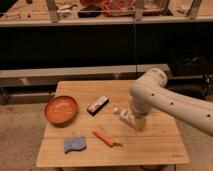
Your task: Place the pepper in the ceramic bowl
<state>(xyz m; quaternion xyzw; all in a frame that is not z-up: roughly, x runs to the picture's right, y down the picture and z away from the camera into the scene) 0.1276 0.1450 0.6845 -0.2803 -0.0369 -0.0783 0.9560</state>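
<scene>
The pepper (104,137), slim and orange-red, lies on the wooden table (150,147) near the front middle. The ceramic bowl (61,109), wide and orange-red, sits at the table's left side and holds nothing that shows. My gripper (138,121) hangs from the white arm (170,102) over the right middle of the table. It is right of the pepper and a little farther back, far from the bowl, and holds nothing that I can see.
A blue cloth (74,144) lies front left, next to the pepper. A dark flat box (98,105) lies between bowl and arm. A small white bottle (124,116) lies on its side by the gripper. A dark shelf stands behind the table.
</scene>
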